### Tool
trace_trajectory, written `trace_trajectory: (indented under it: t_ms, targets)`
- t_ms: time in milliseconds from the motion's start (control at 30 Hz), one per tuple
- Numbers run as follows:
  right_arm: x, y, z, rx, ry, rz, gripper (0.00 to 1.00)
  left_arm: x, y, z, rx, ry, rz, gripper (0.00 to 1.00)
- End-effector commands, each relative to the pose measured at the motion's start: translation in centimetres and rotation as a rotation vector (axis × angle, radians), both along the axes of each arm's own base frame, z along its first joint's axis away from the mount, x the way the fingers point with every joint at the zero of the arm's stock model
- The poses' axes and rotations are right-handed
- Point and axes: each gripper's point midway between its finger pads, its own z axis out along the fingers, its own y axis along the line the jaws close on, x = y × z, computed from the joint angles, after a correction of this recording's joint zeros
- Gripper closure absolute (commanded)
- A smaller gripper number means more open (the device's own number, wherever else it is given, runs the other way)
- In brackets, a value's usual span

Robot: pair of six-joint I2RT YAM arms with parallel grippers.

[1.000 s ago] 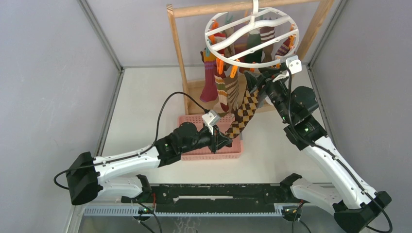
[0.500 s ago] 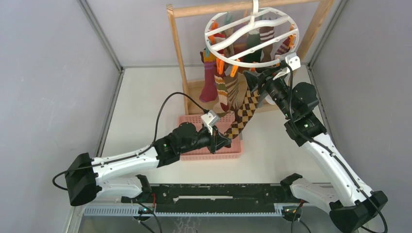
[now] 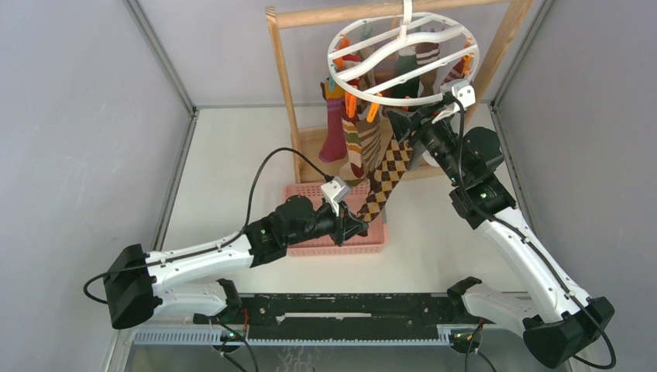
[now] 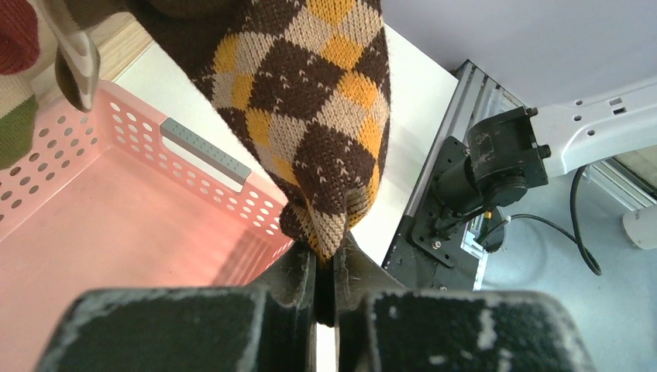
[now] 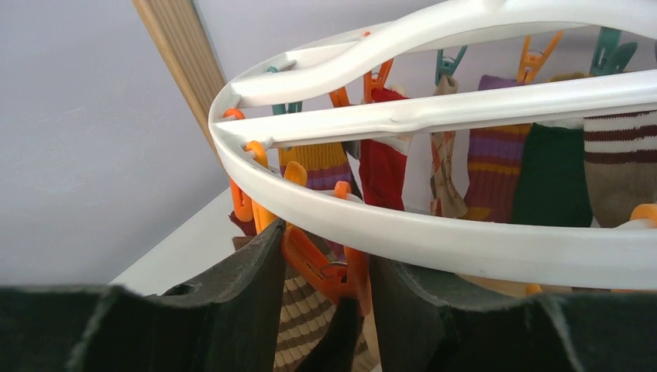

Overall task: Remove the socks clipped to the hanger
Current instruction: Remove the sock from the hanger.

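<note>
**A:** Where's the argyle sock (image 4: pixel 310 116)?

**B:** It hangs below the hanger's (image 5: pixel 434 232) near rim, with its toe clamped tight in the left claw (image 4: pixel 325 262). The right claw (image 5: pixel 324 260) straddles an orange clip (image 5: pixel 310 263) on that rim. I can't tell whether it's pressing.

**A:** What's the risk?

**B:** If the clip isn't squeezed open, the left claw's pull would likely tilt the hanger or stretch the sock. Once released, the sock might drop beside the basket (image 4: pixel 139 147) below the hanger.

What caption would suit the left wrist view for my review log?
Left gripper pinching the toe of a brown argyle sock stretched taut over the pink basket corner.
</note>
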Motion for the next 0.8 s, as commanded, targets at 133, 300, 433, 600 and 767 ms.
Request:
trace_trajectory:
  t_ms: [133, 300, 433, 600, 767]
  targets:
    - [-0.5, -0.6, 4.1, 0.071, -0.09, -0.021, 0.63, 0.1, -0.3, 4.1, -0.081, -0.076, -0.014, 0.96]
    - [-0.3, -0.5, 3.8, 0.064, -0.083, -0.018, 0.78, 0.1, -0.3, 4.1, -0.082, -0.077, -0.012, 0.96]
    - [-0.2, -0.5, 3.4, 0.059, -0.07, -0.022, 0.86, 0.1, -0.2, 4.0, -0.08, -0.078, -0.009, 0.96]
    - [-0.1, -0.4, 3.2, 0.056, -0.061, -0.021, 0.87, 0.2, 0.2, 4.3, -0.08, -0.083, 0.002, 0.96]
    - [-0.1, -0.5, 2.7, 0.057, -0.04, -0.023, 0.73, 0.0, 1.1, 5.5, -0.089, -0.101, 0.02, 0.96]
